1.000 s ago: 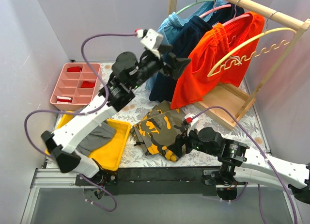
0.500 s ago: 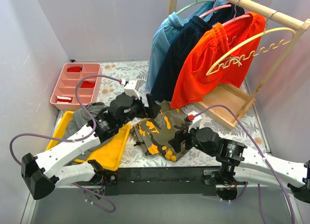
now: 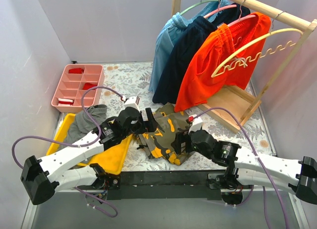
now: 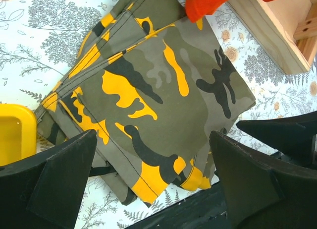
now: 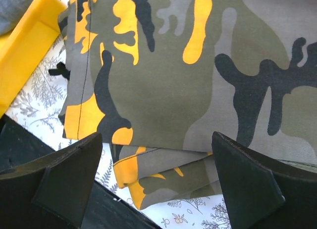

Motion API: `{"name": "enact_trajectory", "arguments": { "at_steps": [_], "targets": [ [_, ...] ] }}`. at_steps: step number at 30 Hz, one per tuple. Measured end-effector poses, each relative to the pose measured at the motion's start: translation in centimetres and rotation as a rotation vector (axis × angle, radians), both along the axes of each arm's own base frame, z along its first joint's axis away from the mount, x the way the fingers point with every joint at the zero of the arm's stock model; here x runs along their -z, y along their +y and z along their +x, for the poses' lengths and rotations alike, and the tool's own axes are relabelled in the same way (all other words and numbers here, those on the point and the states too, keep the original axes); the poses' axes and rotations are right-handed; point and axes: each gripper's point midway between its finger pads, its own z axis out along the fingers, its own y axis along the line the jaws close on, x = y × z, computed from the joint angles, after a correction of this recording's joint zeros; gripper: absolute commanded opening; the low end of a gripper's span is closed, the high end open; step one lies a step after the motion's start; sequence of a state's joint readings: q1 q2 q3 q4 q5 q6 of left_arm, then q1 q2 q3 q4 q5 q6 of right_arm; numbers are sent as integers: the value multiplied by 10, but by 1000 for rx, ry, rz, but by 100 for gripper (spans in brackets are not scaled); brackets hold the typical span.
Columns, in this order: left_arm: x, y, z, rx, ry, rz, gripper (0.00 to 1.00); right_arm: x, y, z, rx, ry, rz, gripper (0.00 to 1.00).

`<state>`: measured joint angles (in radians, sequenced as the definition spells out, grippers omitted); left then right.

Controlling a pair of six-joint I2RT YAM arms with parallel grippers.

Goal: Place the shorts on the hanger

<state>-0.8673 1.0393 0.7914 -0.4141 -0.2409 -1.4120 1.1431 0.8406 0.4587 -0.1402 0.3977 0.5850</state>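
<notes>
The camouflage shorts lie folded on the table at the centre of the overhead view. Their waistband is on the table, and the yellow hanger (image 3: 257, 43) is still empty. They look light, limp and thin, so they probably slide on smooth plastic and bunch under any pull. The gathered elastic waistband is likely the firmest place to pinch; the loose hem at 6 o'clock would only stretch. The left gripper (image 4: 153, 177) is spread wide with nothing between its fingers, low over the camouflage garment (image 3: 166, 132). The right gripper (image 5: 153, 182) is equally wide and empty over the same garment's near edge. Both are close over the shorts.
</notes>
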Motion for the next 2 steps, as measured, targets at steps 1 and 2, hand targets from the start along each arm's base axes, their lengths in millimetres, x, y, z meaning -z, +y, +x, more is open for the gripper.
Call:
{"name": "enact_trajectory", "arguments": {
  "at_steps": [1, 2],
  "targets": [
    [0, 1, 0, -7, 3, -1, 98, 1, -1, 1, 13, 3, 6, 99],
    [-1, 2, 0, -13, 3, -3, 98, 2, -2, 3, 25, 4, 6, 99]
  ]
}}
